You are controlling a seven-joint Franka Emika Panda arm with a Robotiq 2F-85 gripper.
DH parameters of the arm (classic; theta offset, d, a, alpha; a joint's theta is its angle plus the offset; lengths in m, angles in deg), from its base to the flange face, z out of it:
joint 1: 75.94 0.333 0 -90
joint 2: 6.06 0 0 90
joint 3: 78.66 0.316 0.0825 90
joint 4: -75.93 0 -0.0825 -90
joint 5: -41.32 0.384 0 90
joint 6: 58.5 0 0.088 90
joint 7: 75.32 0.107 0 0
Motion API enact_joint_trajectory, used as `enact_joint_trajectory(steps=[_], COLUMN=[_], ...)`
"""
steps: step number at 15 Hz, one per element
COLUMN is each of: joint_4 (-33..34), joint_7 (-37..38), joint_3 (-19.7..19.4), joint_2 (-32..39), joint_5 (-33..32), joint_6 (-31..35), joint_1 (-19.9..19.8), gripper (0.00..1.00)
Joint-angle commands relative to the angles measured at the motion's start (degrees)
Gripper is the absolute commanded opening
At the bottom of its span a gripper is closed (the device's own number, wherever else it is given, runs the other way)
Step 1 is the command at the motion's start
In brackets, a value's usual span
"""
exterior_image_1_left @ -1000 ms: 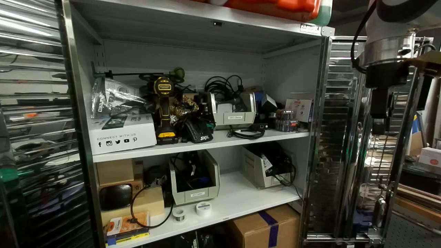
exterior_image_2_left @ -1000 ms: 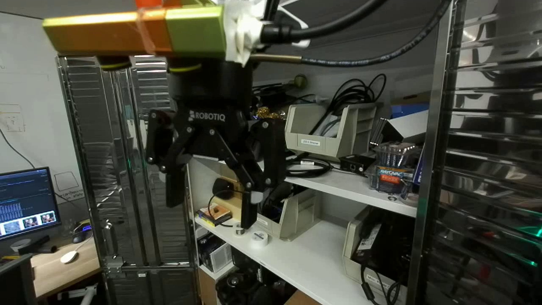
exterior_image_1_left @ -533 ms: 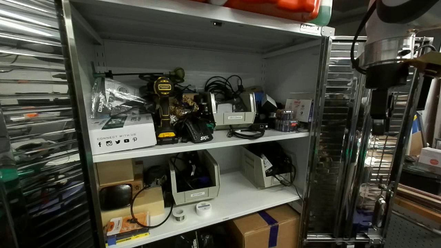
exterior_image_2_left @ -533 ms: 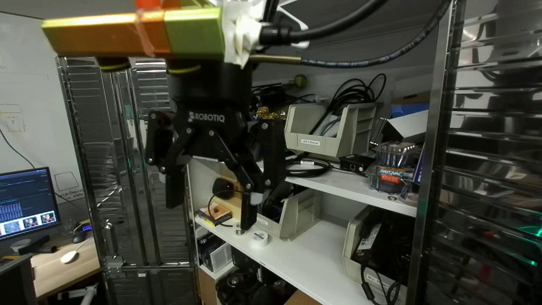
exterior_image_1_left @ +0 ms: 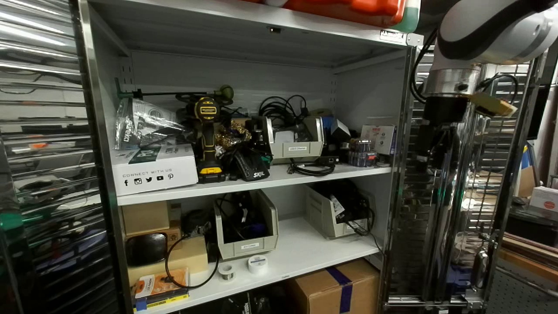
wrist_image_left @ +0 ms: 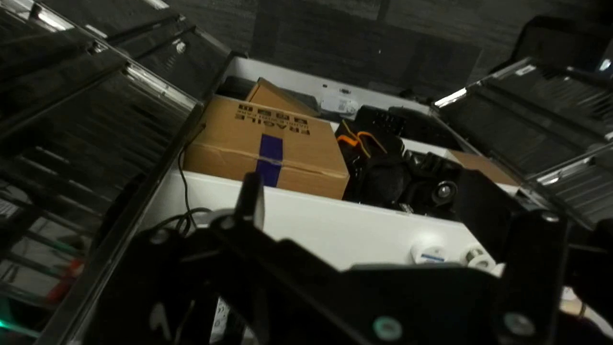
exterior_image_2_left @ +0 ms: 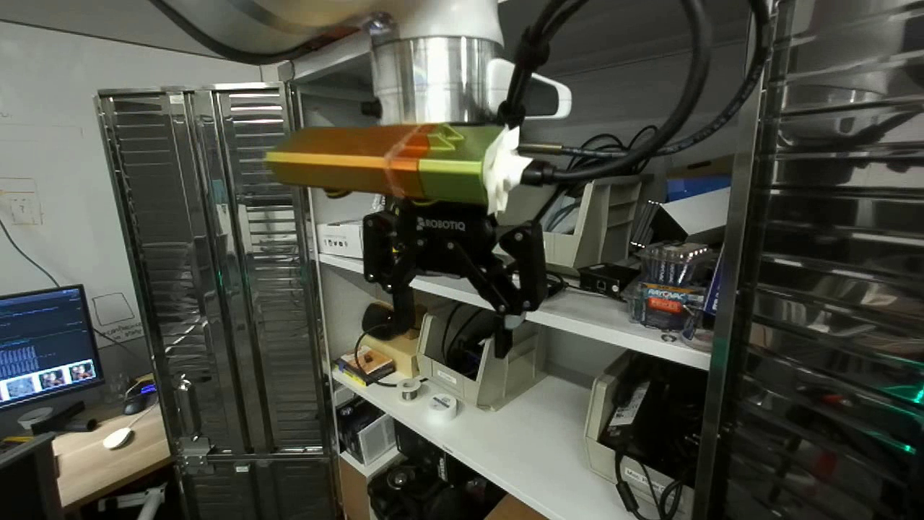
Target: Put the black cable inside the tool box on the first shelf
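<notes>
1. A Robotiq gripper (exterior_image_2_left: 453,336) hangs near center frame in an exterior view, its fingers spread apart.
2. The black cable (exterior_image_1_left: 320,173) lies coiled on the first shelf (exterior_image_1_left: 279,181), just right of center in an exterior view, in front of the tool box (exterior_image_1_left: 297,150).

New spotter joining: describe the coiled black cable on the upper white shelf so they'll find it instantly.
In an exterior view, find the open cabinet and, inside, the white shelf bearing the yellow-black drill. The black cable lies in front of that shelf's pale grey bin. Its coil rests on the shelf itself, unlike the looped cables rising above the bin.
</notes>
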Motion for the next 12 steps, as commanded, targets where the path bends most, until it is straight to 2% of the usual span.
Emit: enact_joint_trajectory(steps=[1,8,12], joint_4=[6.59,19.13,25.76], joint_7=[4.94,14.97,18.90], joint_3=[2.11,6.14,7.02], joint_2=[7.43,20.33,26.20], joint_5=[2.60,2.88,2.55], joint_6=[5.81,10.27,12.25], joint_1=[-0.27,-0.43,-0.60], gripper=[1.00,1.00,1.00])
